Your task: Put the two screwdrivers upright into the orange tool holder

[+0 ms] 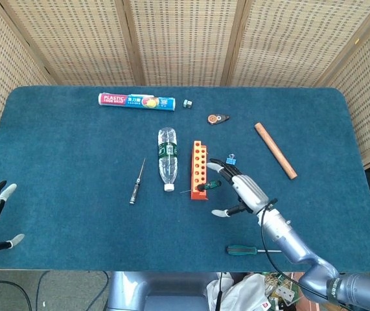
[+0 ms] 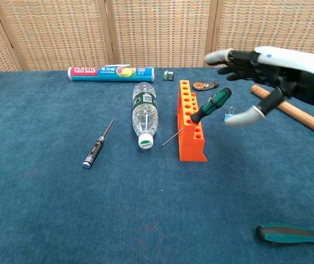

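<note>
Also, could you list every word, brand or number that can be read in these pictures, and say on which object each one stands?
"PLASTIC FOOD WRAP": on the red end of the food wrap box at the far side of the table.
Green label on the plastic bottle: there is print, but too small to read.
Blue end of the food wrap box: small print, too blurred to read.
Orange tool holder, the screwdrivers and the other objects: no readable text.

A: Bright, even light from above; shadows on the cloth are faint.
B: Both views sharp. Slight glare on the bottle; the upper right hand is a little soft.
</note>
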Robot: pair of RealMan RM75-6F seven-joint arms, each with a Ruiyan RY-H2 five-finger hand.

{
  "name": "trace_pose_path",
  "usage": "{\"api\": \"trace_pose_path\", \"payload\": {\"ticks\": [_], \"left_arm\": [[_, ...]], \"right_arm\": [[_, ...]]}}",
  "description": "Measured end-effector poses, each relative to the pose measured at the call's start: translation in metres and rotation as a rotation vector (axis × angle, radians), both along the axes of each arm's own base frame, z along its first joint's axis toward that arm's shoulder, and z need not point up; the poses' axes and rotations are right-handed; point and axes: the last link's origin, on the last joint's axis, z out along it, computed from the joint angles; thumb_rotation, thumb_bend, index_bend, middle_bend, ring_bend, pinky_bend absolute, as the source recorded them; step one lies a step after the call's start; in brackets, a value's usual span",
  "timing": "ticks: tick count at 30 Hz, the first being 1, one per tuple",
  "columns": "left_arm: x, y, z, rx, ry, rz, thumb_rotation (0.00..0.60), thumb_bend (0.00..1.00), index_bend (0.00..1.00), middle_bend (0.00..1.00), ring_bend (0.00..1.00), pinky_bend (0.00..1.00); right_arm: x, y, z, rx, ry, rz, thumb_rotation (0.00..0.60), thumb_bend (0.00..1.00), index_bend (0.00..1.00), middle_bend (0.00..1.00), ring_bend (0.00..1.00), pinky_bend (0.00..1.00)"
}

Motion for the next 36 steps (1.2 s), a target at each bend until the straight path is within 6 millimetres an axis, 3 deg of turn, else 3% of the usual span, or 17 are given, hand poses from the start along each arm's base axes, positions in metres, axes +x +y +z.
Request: {"api": "trace_pose_path", "payload": {"ticks": [8,9,14,17,22,28,36], "left_arm": [[0.000,-0.001,0.002,0.005,-0.009,-0.002,0.600,0.00,0.00,0.00,0.00,0.00],[0.000,-0.001,0.003,0.006,-0.010,-0.002,0.600,0.00,0.00,0.00,0.00,0.00],[-0.002,-0.001,0.004,0.007,-0.013,0.006,0.600,0.00,0.00,0.00,0.00,0.00],[-0.002,0.000,0.003,0.002,-0.014,0.012,0.600,0.00,0.00,0.00,0.00,0.00],[-0.003,0.000,0.004,0.002,-0.016,0.018,0.600,0.00,0.00,0.00,0.00,0.00],[-0.004,0.001,0.005,0.002,-0.020,0.024,0.600,0.00,0.00,0.00,0.00,0.00],[-0.004,0.001,0.005,0.000,-0.025,0.027,0.600,0.00,0.00,0.00,0.00,0.00]], "right_arm": [[-0.028,-0.002,-0.010,-0.088,0.108,-0.011,0.600,0.07,0.05,0.00,0.00,0.00],[-0.030,-0.003,-0.011,-0.101,0.118,-0.015,0.600,0.10,0.05,0.00,0.00,0.00],[-0.035,-0.009,-0.018,-0.178,0.210,-0.009,0.600,0.47,0.05,0.00,0.00,0.00],[-0.037,-0.010,-0.023,-0.232,0.325,0.035,0.600,0.59,0.05,0.00,0.00,0.00],[-0.032,-0.008,-0.037,-0.326,0.539,0.113,0.600,0.70,0.05,0.00,0.00,0.00],[-0.020,-0.004,-0.052,-0.394,0.696,0.169,0.600,0.72,0.05,0.00,0.00,0.00],[-0.003,-0.002,-0.063,-0.447,0.765,0.188,0.600,0.72,0.05,0.00,0.00,0.00]]}}
